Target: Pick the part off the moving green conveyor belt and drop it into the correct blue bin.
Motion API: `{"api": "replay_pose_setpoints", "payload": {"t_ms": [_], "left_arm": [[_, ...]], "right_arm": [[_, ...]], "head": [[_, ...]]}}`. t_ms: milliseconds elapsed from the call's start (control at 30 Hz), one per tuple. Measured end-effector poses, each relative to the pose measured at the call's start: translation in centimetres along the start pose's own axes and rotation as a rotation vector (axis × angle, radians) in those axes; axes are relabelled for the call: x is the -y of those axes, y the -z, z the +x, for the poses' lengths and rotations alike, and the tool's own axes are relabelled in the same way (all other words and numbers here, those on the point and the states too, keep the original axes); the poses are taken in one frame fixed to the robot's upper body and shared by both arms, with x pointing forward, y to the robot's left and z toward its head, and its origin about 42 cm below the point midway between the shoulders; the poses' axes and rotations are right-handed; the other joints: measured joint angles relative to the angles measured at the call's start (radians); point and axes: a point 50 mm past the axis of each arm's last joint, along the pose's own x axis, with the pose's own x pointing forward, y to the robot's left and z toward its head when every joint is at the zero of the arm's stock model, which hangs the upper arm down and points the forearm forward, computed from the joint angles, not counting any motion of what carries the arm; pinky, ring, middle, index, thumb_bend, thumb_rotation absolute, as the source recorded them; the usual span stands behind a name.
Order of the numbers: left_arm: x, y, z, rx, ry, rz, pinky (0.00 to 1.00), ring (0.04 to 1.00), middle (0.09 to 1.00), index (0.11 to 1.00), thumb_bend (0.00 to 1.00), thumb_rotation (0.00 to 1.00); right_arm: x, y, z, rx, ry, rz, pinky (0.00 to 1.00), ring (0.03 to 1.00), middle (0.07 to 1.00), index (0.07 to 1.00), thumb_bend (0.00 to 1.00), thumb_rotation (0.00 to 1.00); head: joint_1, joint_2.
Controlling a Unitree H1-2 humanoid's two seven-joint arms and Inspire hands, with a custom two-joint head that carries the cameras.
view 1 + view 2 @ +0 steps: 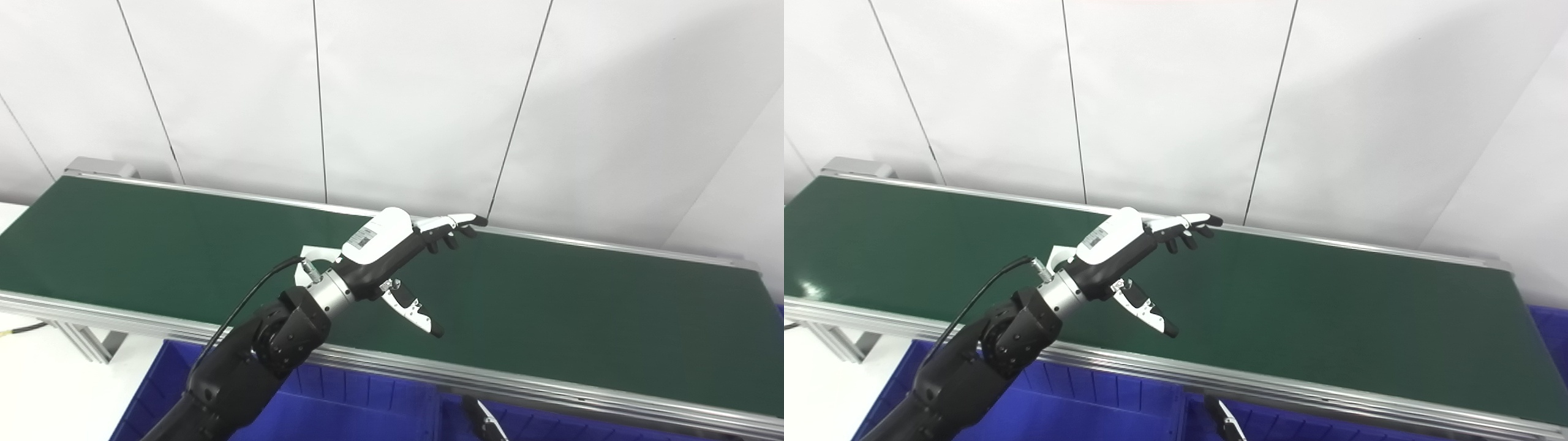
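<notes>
Reaching in from the lower left, the robot's left hand hangs above the middle of the green conveyor belt. Its fingers are stretched out flat and point toward the far edge of the belt, and its thumb angles down and to the right, well apart from them. The hand is spread wide and holds nothing. A white shell with a small printed label covers the back of the hand, and a black cable loops from the silver wrist down along the dark forearm.

Just behind the wrist, a small white part lies on the belt. Most of it is hidden by the hand and wrist, so its shape is hard to make out; it looks flat and pale. The hand does not appear to touch it.

The belt runs from upper left to lower right between silver metal rails. Below its near rail sit blue bins, with a divider wall between two compartments. At the bottom edge, over the bins, only the tip of the right hand pokes into view, too little to tell whether it is spread or closed. White wall panels stand behind the belt.
</notes>
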Motion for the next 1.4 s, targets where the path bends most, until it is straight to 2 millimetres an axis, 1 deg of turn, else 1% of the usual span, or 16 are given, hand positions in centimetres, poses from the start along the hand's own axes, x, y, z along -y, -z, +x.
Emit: {"api": "replay_pose_setpoints", "payload": {"t_ms": [133,267,400,467,600,667,800,933,1000,1033,1167,1400], "left_arm": [[0.5,1.9,0.8,-0.062,0.074,0.06,0.54,0.676,0.8,0.914,1.0,0.0],[0.2,3.1,1.9,-0.108,0.128,0.109,0.55,0.694,0.819,0.927,1.0,0.0],[-0.1,4.2,3.4,-0.156,0.181,0.157,0.58,0.727,0.831,0.916,1.0,0.0],[-0.1,4.9,4.0,-0.179,0.213,0.187,0.58,0.728,0.828,0.908,1.0,0.0],[0.6,6.7,4.2,-0.224,0.278,0.264,0.58,0.714,0.813,0.895,1.0,0.0],[0.9,7.1,4.2,-0.231,0.293,0.292,0.59,0.719,0.811,0.883,1.0,0.0],[1.1,7.5,4.3,-0.229,0.304,0.326,0.62,0.746,0.825,0.881,1.0,0.0],[1.0,7.6,4.9,-0.229,0.322,0.349,0.66,0.767,0.851,0.878,1.0,0.0],[0.9,7.5,5.3,-0.227,0.326,0.357,0.69,0.784,0.861,0.876,1.0,0.0],[0.9,7.5,5.4,-0.225,0.332,0.366,0.72,0.801,0.868,0.873,1.0,0.01],[1.2,7.7,5.4,-0.232,0.369,0.4,0.77,0.83,0.88,0.871,1.0,0.01],[1.7,8.3,5.0,-0.252,0.408,0.432,0.78,0.856,0.89,0.877,1.0,0.04]], "right_arm": [[-0.2,-0.1,0.1,0.002,0.0,0.001,0.9,0.919,0.897,0.889,0.89,1.0],[-0.3,0.0,0.1,0.002,0.0,0.0,0.89,0.921,0.903,0.893,0.89,1.0],[-0.4,-0.1,0.2,0.004,0.0,-0.007,0.91,0.928,0.903,0.894,0.9,1.0],[-0.5,-0.1,0.3,0.004,-0.001,-0.004,0.91,0.927,0.901,0.896,0.89,1.0],[-0.9,-0.2,0.4,0.008,-0.003,-0.001,0.92,0.93,0.902,0.899,0.89,1.0],[-1.0,-0.2,0.4,0.01,-0.004,-0.002,0.92,0.932,0.907,0.9,0.89,1.0],[-1.3,-0.3,0.5,0.014,-0.002,-0.008,0.94,0.936,0.91,0.9,0.88,1.0],[-1.4,-0.4,0.6,0.017,-0.003,-0.007,0.92,0.923,0.9,0.895,0.87,0.98],[-1.4,-0.4,0.6,0.018,-0.003,-0.006,0.92,0.922,0.898,0.895,0.87,0.98],[-1.5,-0.4,0.6,0.018,-0.004,-0.006,0.92,0.92,0.897,0.895,0.87,0.98],[-1.7,-0.5,0.5,0.019,-0.003,-0.007,0.92,0.926,0.901,0.895,0.87,0.98],[-1.8,-0.4,0.5,0.019,-0.003,-0.007,0.93,0.927,0.901,0.894,0.88,0.99]], "head": [[-0.003,0.0],[-0.002,-0.005],[-0.003,-0.006],[-0.008,-0.011],[-0.017,-0.011],[-0.02,-0.011],[-0.025,-0.011],[-0.028,-0.009],[-0.029,-0.009],[-0.031,-0.009],[-0.032,-0.008],[-0.038,-0.005]]}}
